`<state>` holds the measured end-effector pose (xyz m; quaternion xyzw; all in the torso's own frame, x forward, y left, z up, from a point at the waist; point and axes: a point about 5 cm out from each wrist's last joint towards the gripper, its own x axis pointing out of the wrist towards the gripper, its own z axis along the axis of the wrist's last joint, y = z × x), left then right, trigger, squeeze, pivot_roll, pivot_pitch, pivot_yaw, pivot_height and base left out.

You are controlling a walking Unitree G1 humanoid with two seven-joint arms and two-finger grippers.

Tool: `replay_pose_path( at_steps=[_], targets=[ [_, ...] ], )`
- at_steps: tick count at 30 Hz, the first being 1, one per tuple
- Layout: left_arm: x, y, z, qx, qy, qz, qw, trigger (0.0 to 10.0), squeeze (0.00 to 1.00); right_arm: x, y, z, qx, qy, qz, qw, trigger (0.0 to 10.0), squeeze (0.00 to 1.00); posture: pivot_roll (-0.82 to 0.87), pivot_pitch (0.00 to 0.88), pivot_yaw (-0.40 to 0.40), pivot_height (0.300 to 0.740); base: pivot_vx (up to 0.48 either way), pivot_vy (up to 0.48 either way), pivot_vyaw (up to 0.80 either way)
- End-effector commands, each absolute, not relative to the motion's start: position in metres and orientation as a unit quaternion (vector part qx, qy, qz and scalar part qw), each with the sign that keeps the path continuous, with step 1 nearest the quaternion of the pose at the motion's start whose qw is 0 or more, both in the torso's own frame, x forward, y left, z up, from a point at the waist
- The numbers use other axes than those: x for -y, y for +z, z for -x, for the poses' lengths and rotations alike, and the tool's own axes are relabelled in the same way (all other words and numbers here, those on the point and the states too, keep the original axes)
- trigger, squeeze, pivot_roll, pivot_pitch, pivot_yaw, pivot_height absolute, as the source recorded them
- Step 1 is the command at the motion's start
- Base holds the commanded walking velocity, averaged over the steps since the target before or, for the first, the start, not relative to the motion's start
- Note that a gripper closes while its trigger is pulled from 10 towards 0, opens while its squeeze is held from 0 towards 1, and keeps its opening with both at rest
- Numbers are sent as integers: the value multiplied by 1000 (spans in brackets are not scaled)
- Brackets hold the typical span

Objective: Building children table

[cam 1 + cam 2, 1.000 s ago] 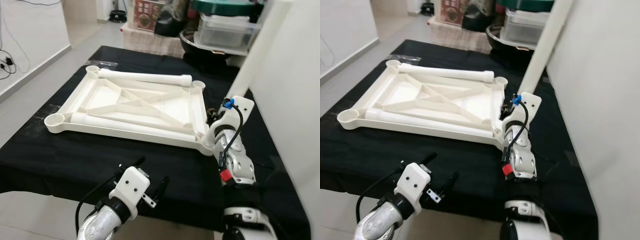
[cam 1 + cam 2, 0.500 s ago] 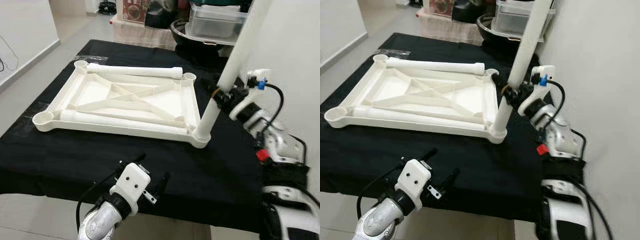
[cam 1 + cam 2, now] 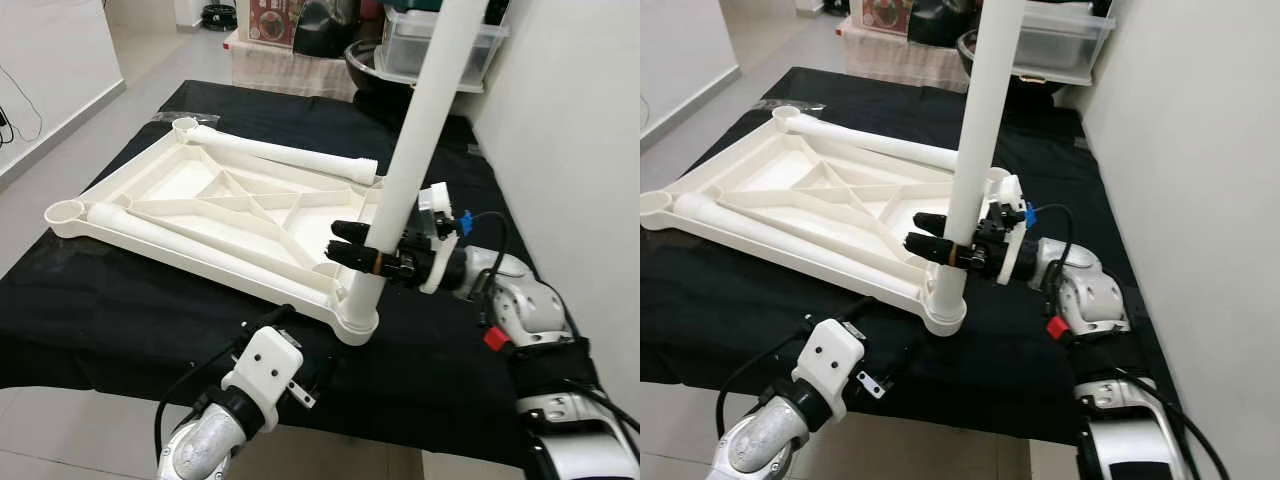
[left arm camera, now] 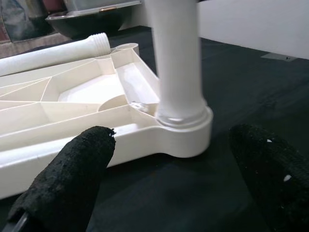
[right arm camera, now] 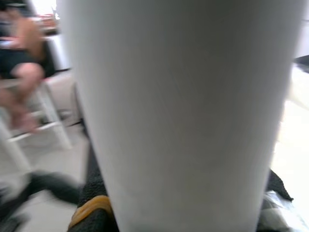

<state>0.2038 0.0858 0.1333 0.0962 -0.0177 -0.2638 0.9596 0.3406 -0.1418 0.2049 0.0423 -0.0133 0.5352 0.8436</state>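
A white children's tabletop (image 3: 215,205) lies upside down on a table with a black cloth (image 3: 120,310). One white leg (image 3: 415,140) stands in its near right corner socket (image 3: 355,320), leaning slightly. My right gripper (image 3: 352,244) is shut on this leg just above the socket, and its fingers (image 5: 91,212) clasp the leg (image 5: 178,111) close up in the right wrist view. Two more legs lie on the tabletop, one along the far side (image 3: 285,155) and one along the near side (image 3: 195,238). My left gripper (image 4: 171,142) hangs open by the table's front edge, facing the socket (image 4: 186,128).
Clear storage boxes (image 3: 445,40) and a dark bowl (image 3: 385,70) stand beyond the table's far end. A white wall (image 3: 570,140) runs close along the right. Pale floor (image 3: 60,120) lies to the left. A seated person (image 5: 19,63) shows blurred in the right wrist view.
The view has shifted. My right gripper has swung around the leg and now points leftward across it, just above the socket. The left gripper stays open near the front edge.
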Motion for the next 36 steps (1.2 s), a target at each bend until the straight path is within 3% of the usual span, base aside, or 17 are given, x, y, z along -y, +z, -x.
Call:
replay_pose_path(
  at_steps=[1, 3, 6, 8, 9, 10, 11, 14, 17, 18, 19, 20, 21, 22, 27, 28, 36],
  targets=[
    [-86, 132, -202, 10, -266, -94, 959, 10000, 0, 151, 205, -349, 16, 482, -60, 874, 0, 0, 110, 69, -125, 740, 0, 0, 0],
    [-86, 131, -202, 10, -266, -94, 959, 10000, 0, 163, 205, -364, 23, 351, -61, 934, 0, 0, 104, 70, -121, 740, 0, 0, 0],
    [-86, 131, -202, 10, -266, -94, 959, 10000, 0, 166, 204, -366, 23, 324, -61, 944, 0, 0, 104, 70, -121, 740, 0, 0, 0],
    [-86, 131, -202, 10, -267, -94, 959, 10000, 0, 181, 200, -372, 14, 209, -53, 976, 0, 0, 99, 68, -119, 740, 0, 0, 0],
    [-86, 131, -202, 9, -268, -94, 959, 10000, 0, 201, 194, -373, 2, 66, -56, 996, 0, 0, 96, 68, -116, 740, 0, 0, 0],
    [-86, 131, -202, 9, -268, -94, 959, 10000, 0, 201, 194, -373, 2, 66, -56, 996, 0, 0, 96, 68, -116, 740, 0, 0, 0],
    [-86, 131, -203, 9, -269, -94, 959, 10000, 0, 221, 185, -365, -14, -87, -61, 994, 0, 0, 98, 68, -117, 740, 0, 0, 0],
    [-86, 131, -203, 9, -269, -95, 958, 10000, 0, 236, 172, -346, -39, -246, -73, 966, 0, 0, 102, 68, -117, 740, 0, 0, 0],
    [-86, 131, -203, 10, -268, -96, 959, 10000, 0, 220, 165, -338, -57, -267, -98, 957, 0, 0, 103, 69, -120, 740, 0, 0, 0],
    [-86, 131, -203, 10, -268, -96, 959, 10000, 0, 199, 166, -342, -52, -235, -131, 962, 2941, 0, 103, 68, -120, 740, 0, 0, 0],
    [-86, 131, -203, 10, -268, -96, 959, 10000, 0, 199, 166, -342, -52, -235, -131, 962, 2941, 0, 103, 68, -120, 740, 0, 0, 0],
    [-86, 131, -203, 10, -268, -96, 959, 10000, 0, 193, 169, -344, -42, -218, -139, 965, 4902, 0, 103, 68, -120, 740, 0, 0, 0],
    [-86, 131, -203, 10, -268, -96, 959, 10000, 0, 193, 169, -344, -42, -218, -139, 965, 4902, 0, 103, 68, -120, 740, 0, 0, 0],
    [-86, 131, -203, 10, -267, -96, 959, 10000, 0, 185, 176, -349, -15, -181, -152, 972, 10000, 1000, 104, 66, -121, 740, 0, 0, 0],
    [-86, 131, -203, 10, -267, -96, 959, 10000, 0, 171, 198, -359, 52, -108, -164, 979, 10000, 1000, 102, 64, -122, 740, 0, 0, 0],
    [-85, 131, -203, 10, -267, -95, 959, 10000, 0, 171, 214, -364, 95, -35, -164, 981, 10000, 0, 100, 64, -123, 740, 0, 0, 0],
    [-85, 131, -203, 10, -267, -93, 959, 10000, 0, 177, 229, -359, 96, 209, -186, 955, 10000, 0, 97, 64, -122, 740, 0, 0, 0]
  ],
)
